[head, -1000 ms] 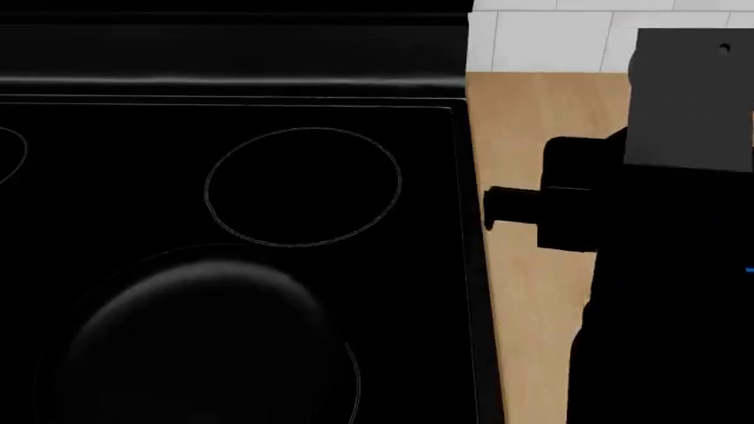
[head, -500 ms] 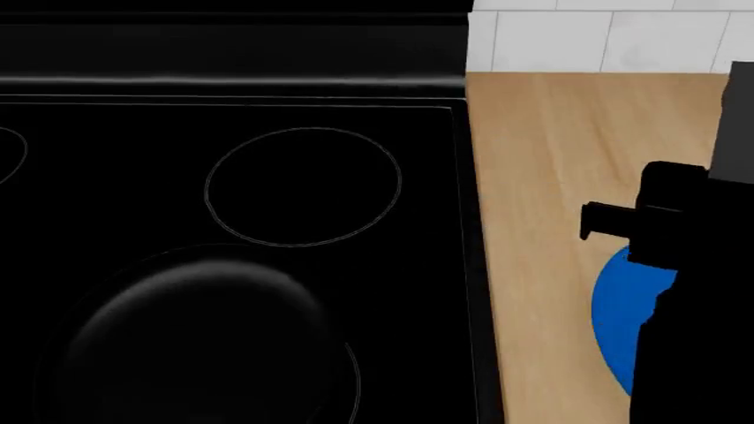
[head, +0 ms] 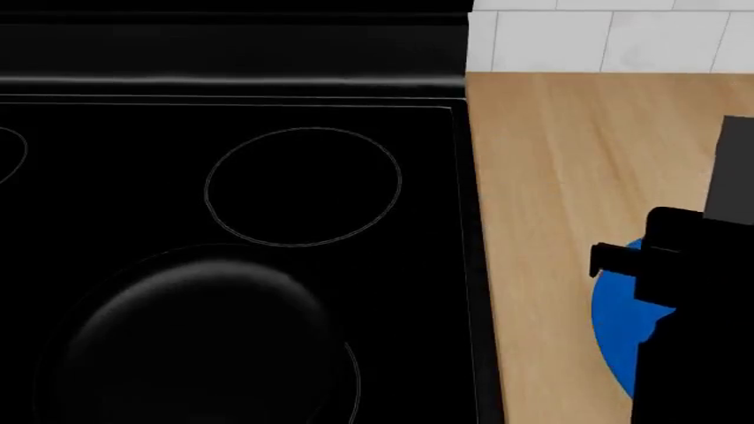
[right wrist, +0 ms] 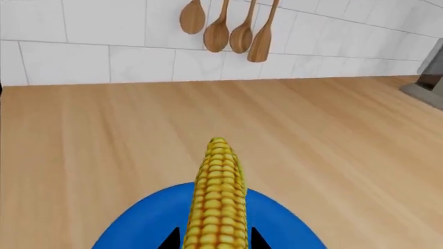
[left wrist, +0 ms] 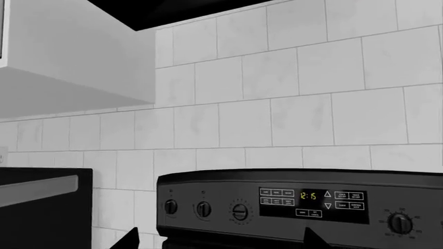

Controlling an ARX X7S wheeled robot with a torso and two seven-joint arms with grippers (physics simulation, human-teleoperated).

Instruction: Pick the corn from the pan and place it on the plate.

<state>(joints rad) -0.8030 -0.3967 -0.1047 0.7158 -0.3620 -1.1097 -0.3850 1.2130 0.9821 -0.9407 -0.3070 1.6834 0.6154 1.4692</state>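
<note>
Lowered right hand point(right wrist: 211, 244) holds corn point(right wrist: 216, 202) over plate point(right wrist: 138, 223).

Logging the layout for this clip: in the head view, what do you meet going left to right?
Pan → stove edge → bare wooden counter → blue plate, partly under the right arm.

The corn point(right wrist: 219, 202) apparently is held over the plate point(head: 615, 322), right of the pan point(head: 200, 344)
</note>
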